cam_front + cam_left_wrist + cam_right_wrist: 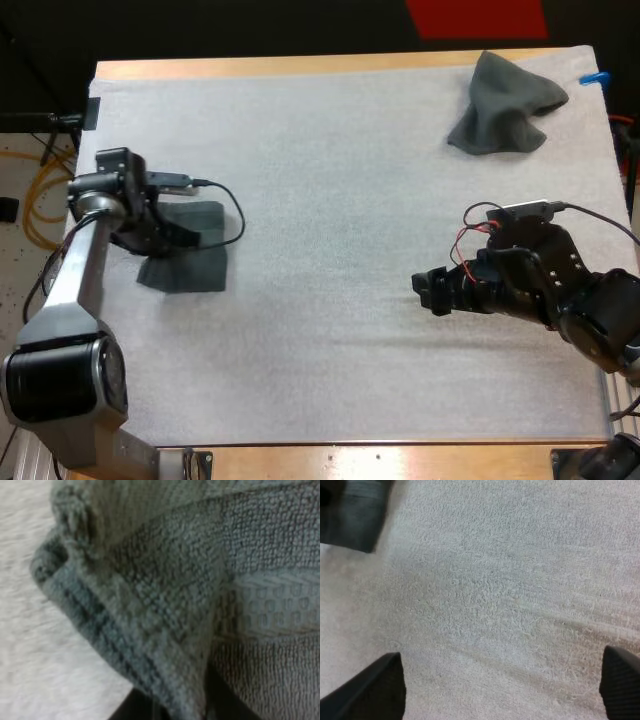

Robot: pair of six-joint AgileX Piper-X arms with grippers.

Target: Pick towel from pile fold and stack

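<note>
2 towels: 1 folded towel (195,262); 1 crumpled towel (503,105); 1 mat (330,300).

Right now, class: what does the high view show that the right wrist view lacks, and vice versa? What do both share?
Only the high view: the crumpled towel in the far right corner, and the left gripper at the folded towel. Only the right wrist view: the right gripper close up, its fingers apart with nothing between. Both: the white mat, the folded towel, the right gripper.

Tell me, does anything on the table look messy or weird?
Only the crumpled towel at the far right corner of the mat: it stands bunched in a lumpy peak, unfolded. The folded towel on the left is pinched in the left gripper.
</note>
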